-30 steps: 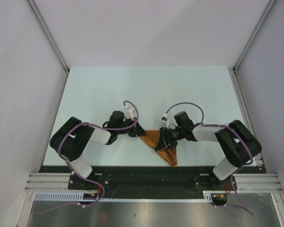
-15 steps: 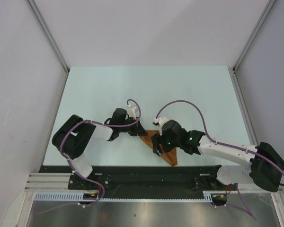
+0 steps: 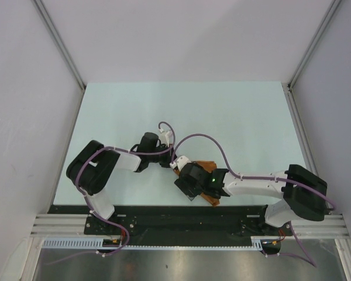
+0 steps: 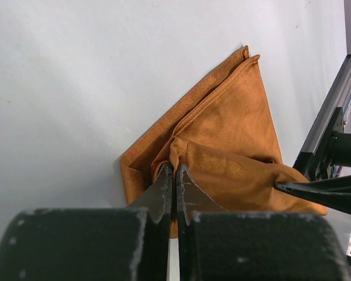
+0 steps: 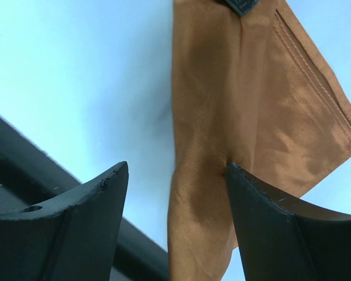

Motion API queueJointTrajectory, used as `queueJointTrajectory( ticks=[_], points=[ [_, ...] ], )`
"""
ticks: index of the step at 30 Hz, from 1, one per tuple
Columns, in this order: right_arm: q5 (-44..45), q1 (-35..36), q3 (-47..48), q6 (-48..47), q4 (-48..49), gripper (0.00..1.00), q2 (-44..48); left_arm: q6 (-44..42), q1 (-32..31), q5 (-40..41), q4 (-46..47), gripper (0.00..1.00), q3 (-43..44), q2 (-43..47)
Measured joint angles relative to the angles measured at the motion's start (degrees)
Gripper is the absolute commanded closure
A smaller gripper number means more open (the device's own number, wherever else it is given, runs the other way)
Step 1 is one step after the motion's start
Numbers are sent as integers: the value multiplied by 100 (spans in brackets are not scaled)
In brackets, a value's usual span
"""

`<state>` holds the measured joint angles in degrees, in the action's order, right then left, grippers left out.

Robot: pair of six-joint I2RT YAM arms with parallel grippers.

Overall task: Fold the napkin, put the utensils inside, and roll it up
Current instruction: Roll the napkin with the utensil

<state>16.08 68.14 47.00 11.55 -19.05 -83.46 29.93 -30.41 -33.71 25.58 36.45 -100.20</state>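
Observation:
The rust-orange napkin (image 4: 222, 129) lies folded into a bunched triangle near the table's front edge. In the top view only slivers of the napkin (image 3: 211, 201) show beside the right arm. My left gripper (image 4: 175, 168) is shut on a raised fold at the napkin's left end; in the top view the left gripper (image 3: 171, 163) sits just left of the cloth. My right gripper (image 5: 175, 168) stands open astride the napkin (image 5: 210, 105), its right fingertip (image 5: 233, 171) touching the cloth. From above, the right gripper (image 3: 187, 188) covers most of the napkin. The utensils are hidden or out of view.
A black rail (image 3: 164, 209) runs along the table's near edge, right beside the napkin's lower corner, and the same black rail (image 5: 23, 170) shows close under the right fingers. The pale table (image 3: 181, 111) stretches away behind both arms.
My right arm has stretched out leftward and its gripper has swung over the napkin toward the near edge, covering the cloth. The left gripper has barely moved and keeps its pinch.

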Motion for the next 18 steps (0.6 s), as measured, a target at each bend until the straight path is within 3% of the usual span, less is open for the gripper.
queueJointTrajectory(
  ticks=[6,9,18],
  points=[
    [70,-133,33,-68,20,37,-269,0,-2,-55,-59,97,101,-63],
    [-2,-289,35,-66,50,37,-293,7,-2,-79,-122,82,186,-101],
    [-575,-949,-177,-59,306,36,-332,2,-13,-7,-457,55,623,-116]
  ],
)
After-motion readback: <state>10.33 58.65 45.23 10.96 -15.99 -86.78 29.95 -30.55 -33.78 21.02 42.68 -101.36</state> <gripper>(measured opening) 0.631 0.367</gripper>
